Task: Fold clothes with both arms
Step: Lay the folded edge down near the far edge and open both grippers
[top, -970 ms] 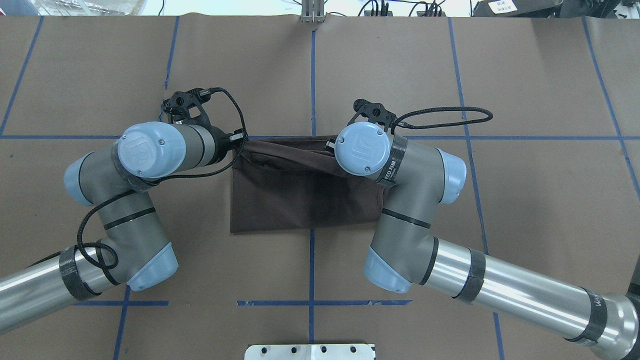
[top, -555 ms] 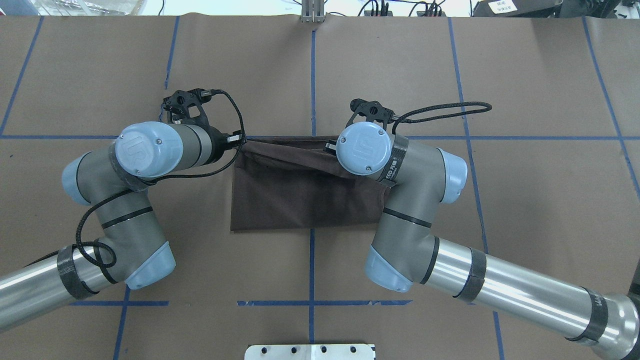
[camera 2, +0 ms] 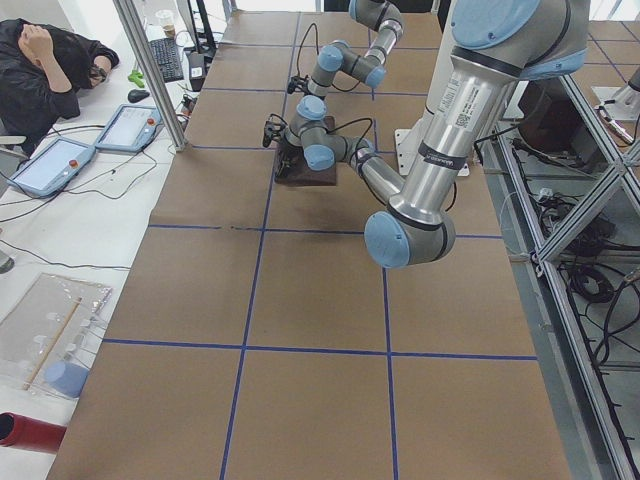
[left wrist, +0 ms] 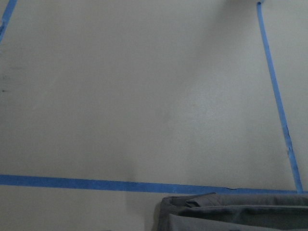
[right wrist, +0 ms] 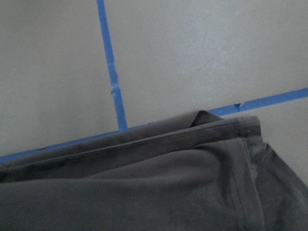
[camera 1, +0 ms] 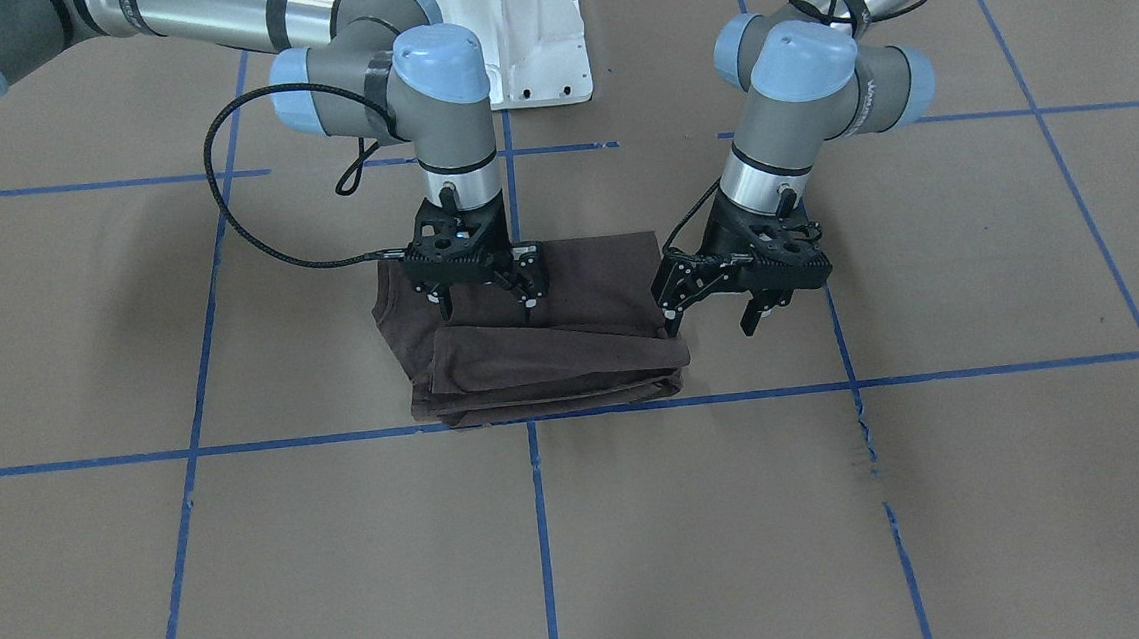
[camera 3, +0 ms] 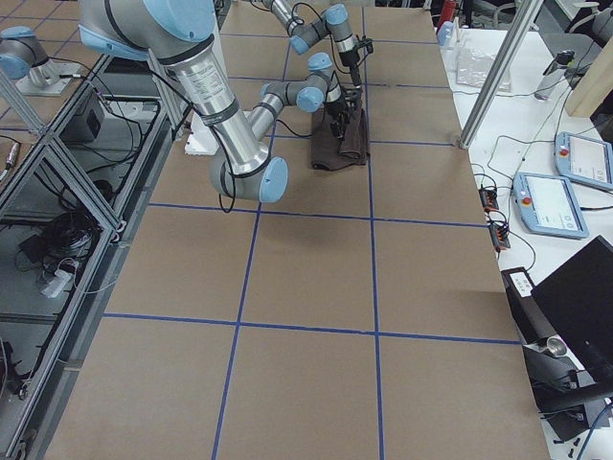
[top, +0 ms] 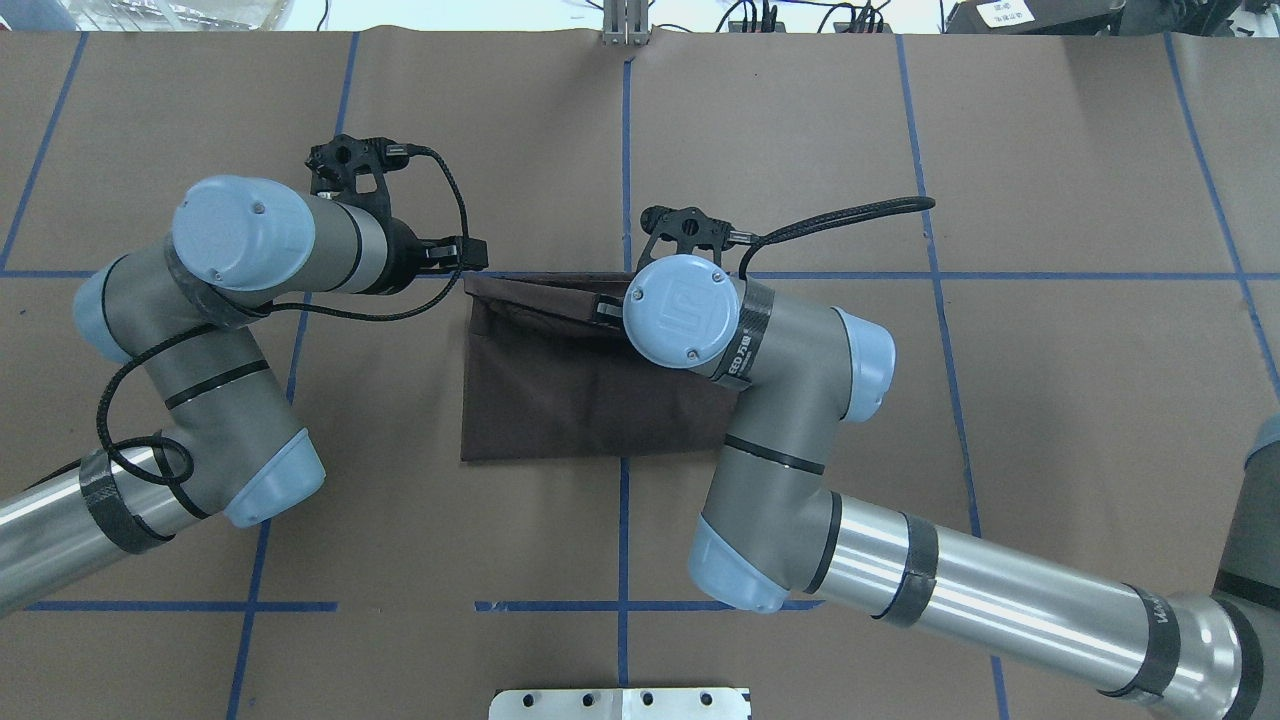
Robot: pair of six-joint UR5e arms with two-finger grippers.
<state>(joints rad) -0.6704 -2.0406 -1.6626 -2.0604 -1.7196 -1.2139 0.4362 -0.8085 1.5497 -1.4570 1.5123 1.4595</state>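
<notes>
Over the folded T-shirt [camera 1: 553, 366], right fingers [camera 1: 533, 280] spread, empty; beside its edge, left fingers [camera 1: 752, 315] likewise.

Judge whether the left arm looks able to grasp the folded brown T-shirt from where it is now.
Probably yes. The left gripper is open just beside the side edge of the T-shirt, with nothing between them; the right gripper hangs over the shirt further along, clear of that edge.

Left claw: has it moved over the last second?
Yes. The left claw has gone leftward and farther from the robot in the overhead view, its wrist mostly beyond the horizontal blue tape line, now beside the T-shirt.
</notes>
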